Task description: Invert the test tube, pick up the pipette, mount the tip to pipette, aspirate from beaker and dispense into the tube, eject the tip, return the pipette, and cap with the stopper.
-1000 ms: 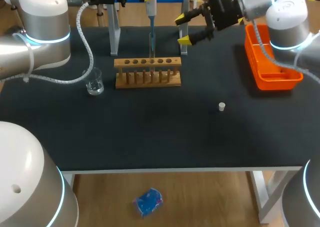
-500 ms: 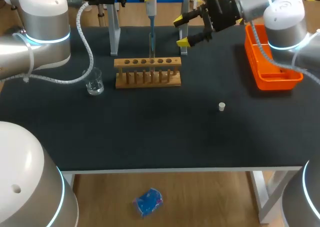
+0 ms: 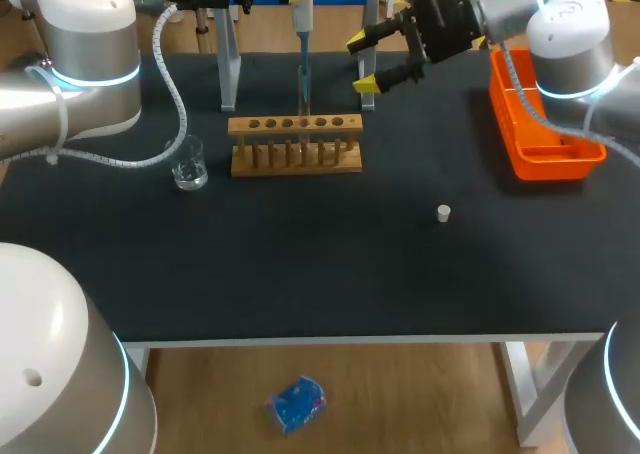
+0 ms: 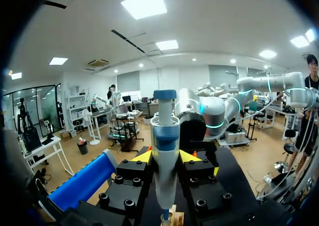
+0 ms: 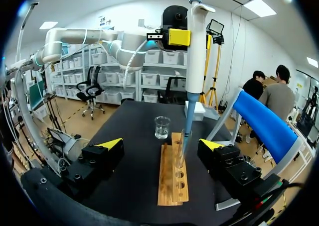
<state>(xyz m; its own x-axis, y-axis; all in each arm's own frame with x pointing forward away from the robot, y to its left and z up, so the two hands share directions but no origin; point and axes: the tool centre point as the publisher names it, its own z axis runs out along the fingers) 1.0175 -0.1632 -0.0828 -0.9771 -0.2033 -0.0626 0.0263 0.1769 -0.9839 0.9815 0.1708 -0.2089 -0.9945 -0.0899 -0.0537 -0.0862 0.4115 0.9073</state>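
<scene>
Left gripper (image 4: 166,156) is clamped on the pipette (image 3: 301,29), held upright with its tip at the test tube (image 5: 179,154) in the wooden rack (image 3: 295,144). Right gripper (image 3: 364,61) is spread wide and empty off the rack's right end. It sits about as high as one second ago and has not shifted since half a second ago. Stopper (image 3: 444,212) lies alone, well apart from the rack.

Beaker (image 3: 188,164) stands left of rack (image 3: 295,144); stopper (image 3: 444,212) right.
</scene>
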